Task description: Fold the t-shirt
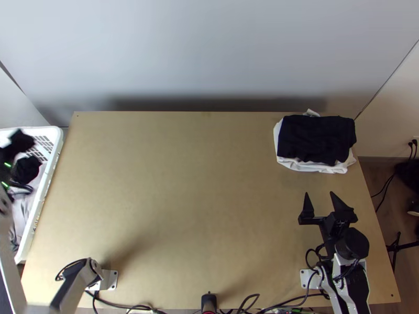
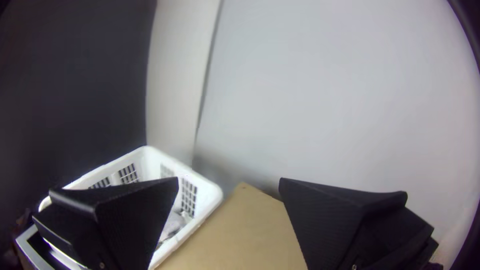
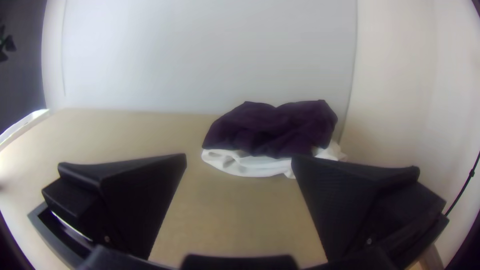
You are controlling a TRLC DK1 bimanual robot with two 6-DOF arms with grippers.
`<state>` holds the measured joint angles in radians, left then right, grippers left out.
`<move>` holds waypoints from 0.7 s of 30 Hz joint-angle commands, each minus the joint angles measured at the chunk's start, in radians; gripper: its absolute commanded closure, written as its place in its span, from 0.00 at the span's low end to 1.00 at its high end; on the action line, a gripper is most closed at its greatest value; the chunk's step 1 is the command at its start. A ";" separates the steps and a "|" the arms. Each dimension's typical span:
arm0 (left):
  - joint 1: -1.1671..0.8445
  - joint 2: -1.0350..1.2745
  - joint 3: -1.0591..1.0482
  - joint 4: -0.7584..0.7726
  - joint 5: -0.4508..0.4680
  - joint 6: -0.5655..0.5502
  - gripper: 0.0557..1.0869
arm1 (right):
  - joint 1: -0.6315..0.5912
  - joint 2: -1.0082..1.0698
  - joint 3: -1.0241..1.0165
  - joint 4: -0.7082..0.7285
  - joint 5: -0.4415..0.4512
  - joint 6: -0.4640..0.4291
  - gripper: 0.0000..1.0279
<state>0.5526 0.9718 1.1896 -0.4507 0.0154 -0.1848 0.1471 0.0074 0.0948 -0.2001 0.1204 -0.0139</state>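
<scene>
Pale wall [image 1: 209, 47] beyond; left gripper [image 1: 36, 152] (spread wide), right gripper [image 1: 319, 193] likewise.

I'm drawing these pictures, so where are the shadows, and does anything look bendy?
Top view: soft shadow on the table near the left arm's base, dark band low on the wall; left wrist view: dark, rounded corners; right wrist view: dark corners, and a wall seam curves.

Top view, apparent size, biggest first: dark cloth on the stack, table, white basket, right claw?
1. Table
2. White basket, even cut off by the view's edge
3. Dark cloth, lying on the white cloth
4. Right claw
</scene>
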 commanded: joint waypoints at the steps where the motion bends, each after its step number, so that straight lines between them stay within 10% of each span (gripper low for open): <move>1: 0.311 0.349 0.234 -0.132 0.000 -0.065 0.05 | -0.007 0.000 0.000 0.001 0.001 0.002 0.05; 21: 0.543 0.989 0.326 0.063 -0.006 -0.033 0.05 | 0.012 -0.004 0.000 -0.018 -0.001 0.012 0.05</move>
<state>1.0592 1.7462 1.4605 -0.4343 0.0101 -0.2382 0.1474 0.0071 0.0948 -0.2100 0.1204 -0.0093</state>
